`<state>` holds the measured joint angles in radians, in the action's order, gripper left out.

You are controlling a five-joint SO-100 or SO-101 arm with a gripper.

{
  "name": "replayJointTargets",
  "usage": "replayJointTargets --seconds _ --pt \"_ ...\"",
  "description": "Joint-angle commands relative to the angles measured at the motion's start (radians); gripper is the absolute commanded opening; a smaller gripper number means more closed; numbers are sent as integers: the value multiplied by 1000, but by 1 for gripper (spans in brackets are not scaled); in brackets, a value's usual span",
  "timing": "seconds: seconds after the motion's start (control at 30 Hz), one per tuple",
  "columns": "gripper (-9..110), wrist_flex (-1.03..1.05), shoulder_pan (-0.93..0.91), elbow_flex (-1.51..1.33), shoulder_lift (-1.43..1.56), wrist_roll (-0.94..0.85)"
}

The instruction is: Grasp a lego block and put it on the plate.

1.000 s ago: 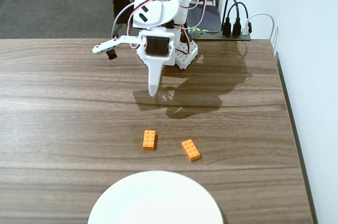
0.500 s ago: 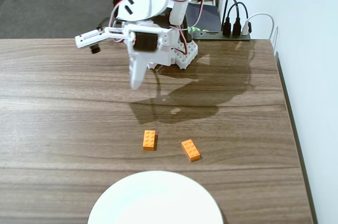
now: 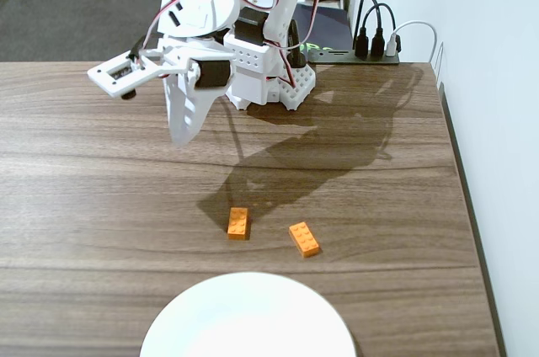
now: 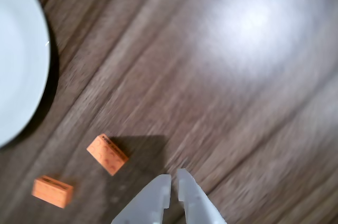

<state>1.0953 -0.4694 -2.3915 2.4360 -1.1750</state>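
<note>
On a dark wood-grain table (image 3: 101, 205), seen from the fixed view, a white robot arm (image 3: 227, 20) stood at the far edge with its gripper (image 3: 180, 134) raised above the surface and to the left of the two bricks, touching nothing. In the wrist view the gripper (image 4: 174, 180) showed its two white fingertips nearly together with only a thin slit between them and nothing held, so the claw was clenched and empty. Two small bright-orange bricks lay flat on the table near the middle, studs up: the left lego block (image 3: 238, 222) sat just under the arm's shadow, and the second orange brick (image 3: 304, 238) lay near it to the right, angled, the two clearly apart. The white plate (image 3: 248, 317) sat at the near edge, close below both bricks, with nothing on it. In the wrist view the nearer lego block (image 4: 107, 154) lay just left of the fingertips, the other brick (image 4: 52, 190) further left, and the plate (image 4: 21, 65) curved in at the upper left. Judging by its look, the block was likely light, rigid plastic with smooth, slightly slippery sides, not fragile. The best hold would probably be across its two long sides at mid-length, after the claw was opened and turned to match the brick's angle.
</note>
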Motion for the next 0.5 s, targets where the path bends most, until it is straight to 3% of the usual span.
replayJointTargets --seconds 0.0,0.3,0.37,0.47 --pt "1 -20 -2 75 -57 -169" --pt "12 -144 17 107 -206 -472" --pt "21 -149 23 120 -241 -514" --pt "22 -135 43 156 -295 -543"
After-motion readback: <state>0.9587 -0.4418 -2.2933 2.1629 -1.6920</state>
